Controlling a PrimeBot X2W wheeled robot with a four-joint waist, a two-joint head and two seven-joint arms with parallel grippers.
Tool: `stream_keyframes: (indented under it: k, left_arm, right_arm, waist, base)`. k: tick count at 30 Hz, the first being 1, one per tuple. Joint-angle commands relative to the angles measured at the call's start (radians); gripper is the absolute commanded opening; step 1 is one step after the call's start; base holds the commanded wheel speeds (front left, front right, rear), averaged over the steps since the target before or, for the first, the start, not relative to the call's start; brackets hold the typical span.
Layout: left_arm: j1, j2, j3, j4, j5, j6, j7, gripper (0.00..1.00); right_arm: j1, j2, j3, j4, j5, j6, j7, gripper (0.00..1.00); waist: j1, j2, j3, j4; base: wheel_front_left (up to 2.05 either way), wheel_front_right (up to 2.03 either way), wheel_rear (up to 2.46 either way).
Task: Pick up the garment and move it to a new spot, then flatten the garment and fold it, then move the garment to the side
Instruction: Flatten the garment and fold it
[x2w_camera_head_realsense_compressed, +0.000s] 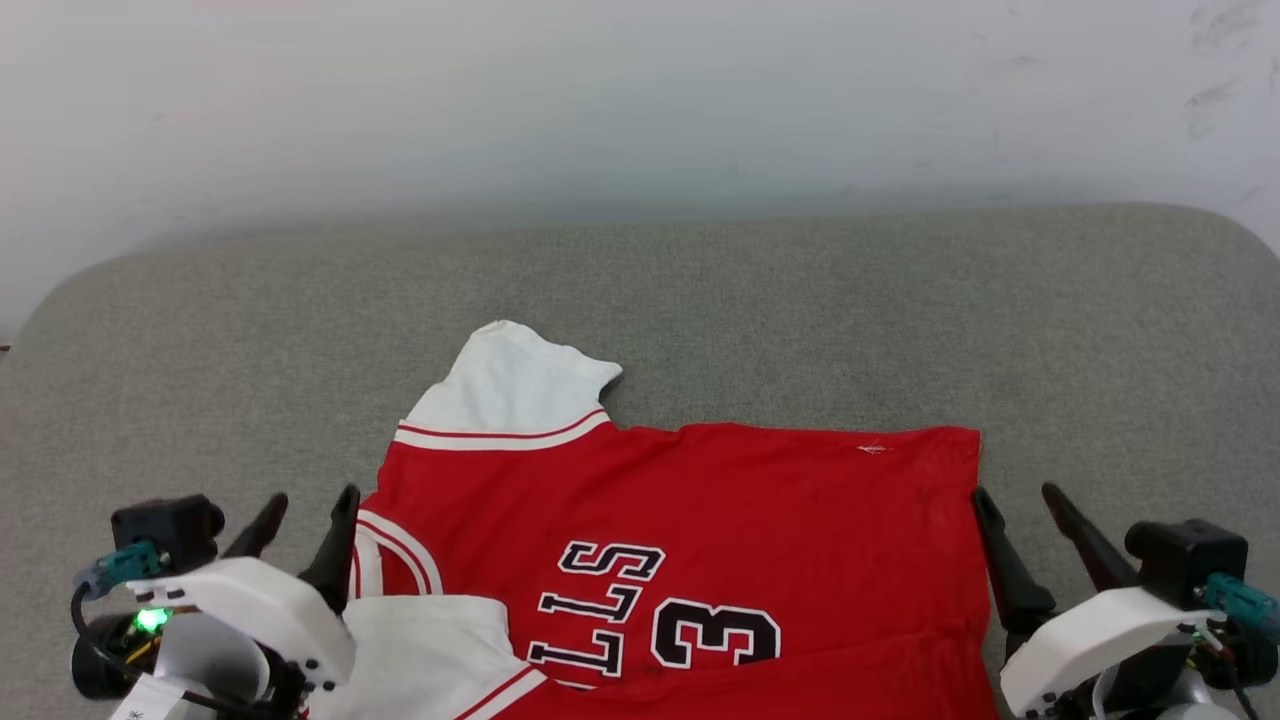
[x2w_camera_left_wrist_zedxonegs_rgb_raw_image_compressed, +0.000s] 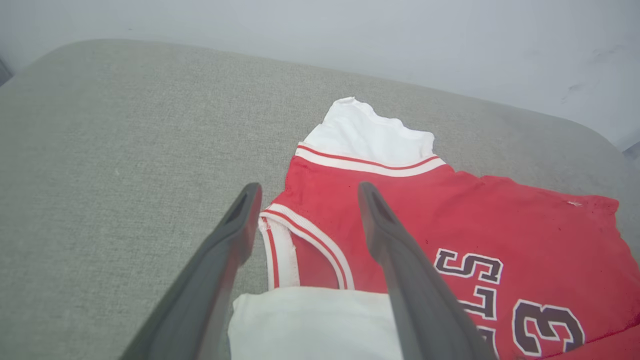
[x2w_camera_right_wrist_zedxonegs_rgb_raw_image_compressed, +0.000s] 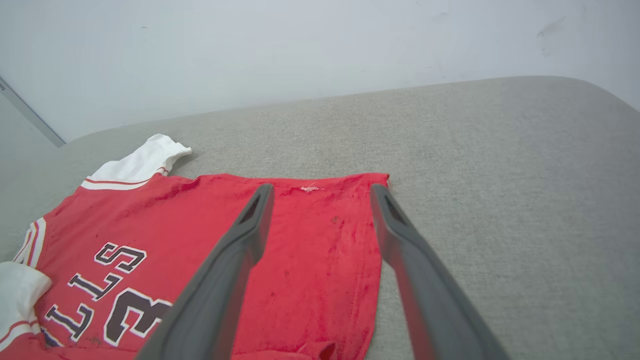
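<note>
left claw (x2w_camera_head_realsense_compressed: 308, 500) is held wide and empty, just beside the striped collar | garment (x2w_camera_head_realsense_compressed: 750, 500) is spread on the grey table (x2w_camera_head_realsense_compressed: 700, 300), one white sleeve pointed away; black white-edged "LLS" and "3" are read | right claw (x2w_camera_head_realsense_compressed: 1015, 495) is held wide and empty at the garment's right edge

Grey fabric-covered surface (x2w_camera_head_realsense_compressed: 700, 290), rounded corners; plain white wall (x2w_camera_head_realsense_compressed: 600, 100) behind, scuff marks (x2w_camera_head_realsense_compressed: 1215, 60) upper right.
</note>
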Motion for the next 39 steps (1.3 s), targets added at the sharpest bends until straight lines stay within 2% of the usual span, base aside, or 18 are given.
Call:
stream_keyframes:
  k: [1, 8, 10, 15, 20, 25, 26, 32, 37, 39]
  left_arm:
    - [-0.031, -0.01, 0.003, -0.01, 0.027, 0.007, -0.031, 1.0]
    - [-0.194, -0.023, -0.004, 0.005, 0.103, -0.009, -0.106, 1.0]
    - [-0.277, -0.028, -0.005, 0.038, 0.105, -0.033, -0.103, 1.0]
    - [-0.427, -0.018, -0.014, 0.123, 0.082, -0.092, -0.041, 1.0]
    - [-0.567, 0.017, -0.039, 0.217, 0.04, -0.174, 0.108, 1.0]
    - [-0.684, 0.075, -0.065, 0.303, -0.017, -0.236, 0.327, 1.0]
    - [-0.684, 0.075, -0.065, 0.303, -0.017, -0.236, 0.327, 1.0]
    - [-0.764, 0.137, -0.082, 0.376, -0.069, -0.26, 0.535, 1.0]
    - [-0.78, 0.156, -0.122, 0.42, -0.087, -0.267, 0.675, 1.0]
    - [-0.763, 0.144, -0.147, 0.435, -0.11, -0.276, 0.738, 1.0]
  right_arm:
    - [-0.022, 0.009, -0.007, -0.024, -0.019, 0.0, -0.017, 1.0]
    - [-0.093, 0.032, -0.029, -0.161, -0.093, 0.0, -0.056, 1.0]
    - [-0.122, 0.039, -0.037, -0.212, -0.109, 0.0, -0.053, 1.0]
    - [-0.157, 0.046, -0.036, -0.251, -0.121, -0.001, -0.037, 1.0]
    - [-0.184, 0.051, -0.029, -0.242, -0.106, -0.001, -0.041, 1.0]
    - [-0.2, 0.052, -0.012, -0.213, -0.072, -0.001, -0.055, 1.0]
    - [-0.2, 0.052, -0.012, -0.213, -0.072, -0.001, -0.055, 1.0]
    - [-0.212, 0.052, 0.006, -0.16, -0.007, 0.0, -0.093, 1.0]
    - [-0.215, 0.052, 0.013, -0.116, 0.022, 0.0, -0.119, 1.0]
    - [-0.223, 0.052, 0.011, -0.095, 0.03, 0.0, -0.127, 1.0]
  waist:
    - [0.0001, 0.0, 0.034, -0.015]
    - [0.0001, 0.0, 0.175, -0.05]
    - [0.0001, 0.0, 0.232, -0.061]
    - [0.0001, 0.0, 0.304, -0.085]
    - [0.0001, 0.0, 0.352, -0.116]
    - [0.0001, 0.0, 0.387, -0.156]
    - [0.0001, 0.0, 0.387, -0.156]
    - [0.0001, 0.0, 0.425, -0.209]
    - [0.0001, 0.0, 0.448, -0.235]
    - [0.0001, 0.0, 0.454, -0.241]
  base:
    - [0.0, 0.0, 0.0]
    - [0.0, 0.0, 0.0]
    - [0.0, 0.0, 0.0]
    - [0.0, 0.0, 0.0]
    - [0.0, 0.0, 0.0]
    - [0.0, 0.0, 0.0]
    - [0.0, 0.0, 0.0]
    - [0.0, 0.0, 0.0]
    - [0.0, 0.0, 0.0]
    - [0.0, 0.0, 0.0]
